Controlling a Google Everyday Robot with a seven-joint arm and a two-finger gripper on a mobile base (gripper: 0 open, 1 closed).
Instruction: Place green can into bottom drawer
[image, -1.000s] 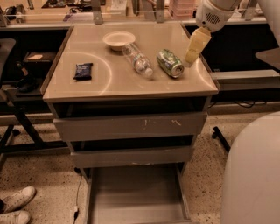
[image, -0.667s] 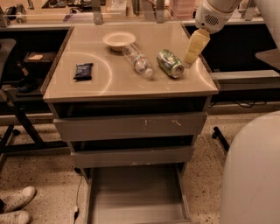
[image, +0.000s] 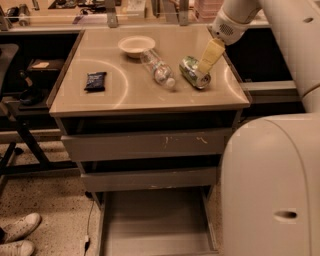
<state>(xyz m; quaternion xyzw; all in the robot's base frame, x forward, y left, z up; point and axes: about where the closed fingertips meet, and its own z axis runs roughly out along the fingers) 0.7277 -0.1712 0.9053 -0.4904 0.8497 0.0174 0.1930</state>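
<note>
The green can (image: 193, 73) lies on its side on the cabinet top (image: 135, 92), right of centre. My gripper (image: 205, 65) hangs from the arm at the upper right, pointing down, its tip just over the can's right end. The bottom drawer (image: 155, 220) is pulled out at floor level, a shallow grey tray with nothing in it. Nothing is lifted off the top.
A clear plastic bottle (image: 157, 69) lies just left of the can. A white bowl (image: 136, 46) stands at the back and a dark packet (image: 95, 81) lies at the left. The two upper drawers (image: 145, 145) are shut. My white body (image: 272, 185) fills the right. Shoes (image: 17, 237) show at the lower left.
My gripper has moved left and slightly down, from beside the can's right to just over its right end. The can, bottle and drawer have not moved.
</note>
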